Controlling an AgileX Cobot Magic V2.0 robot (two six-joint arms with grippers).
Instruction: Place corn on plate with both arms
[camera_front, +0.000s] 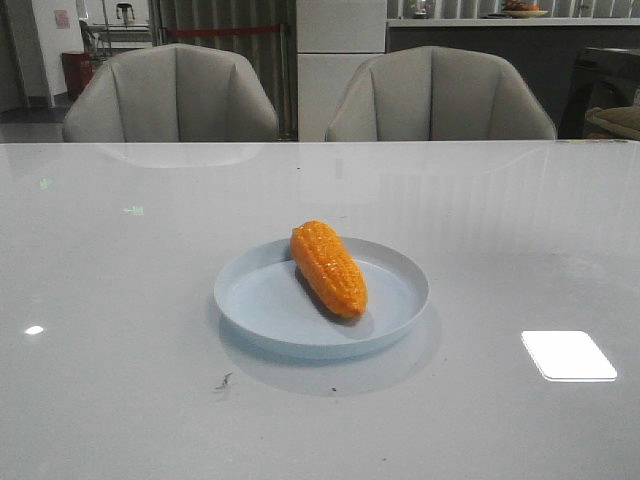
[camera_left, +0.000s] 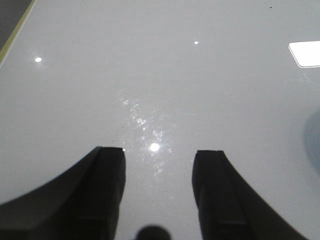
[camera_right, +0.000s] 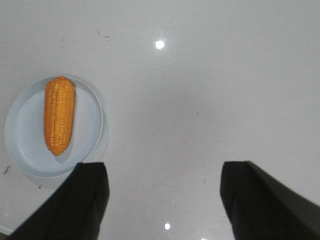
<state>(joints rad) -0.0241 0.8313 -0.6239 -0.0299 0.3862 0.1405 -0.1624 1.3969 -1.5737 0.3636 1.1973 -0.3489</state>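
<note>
Corn (camera_front: 329, 268) lies flat inside the plate (camera_front: 395, 262), running diagonally, blunt end toward the far rim, tapered end toward the near rim. It rests wholly within the rim, touching nothing else. Plate sits near the middle of the pale glossy desk (camera_front: 120, 300); two grey chairs (camera_front: 170, 95) stand beyond the far edge.

Right gripper (camera_right: 162, 200): jaws spread wide, released, holding nothing, hovering over bare desk beside the plate. Left gripper (camera_left: 159, 192): jaws also apart, empty, above bare desk, with only a sliver of plate at the view's edge.

Judgement: placement looks done; this is the retreat step. Next move calls only for both arms clearing away without nudging the plate.
</note>
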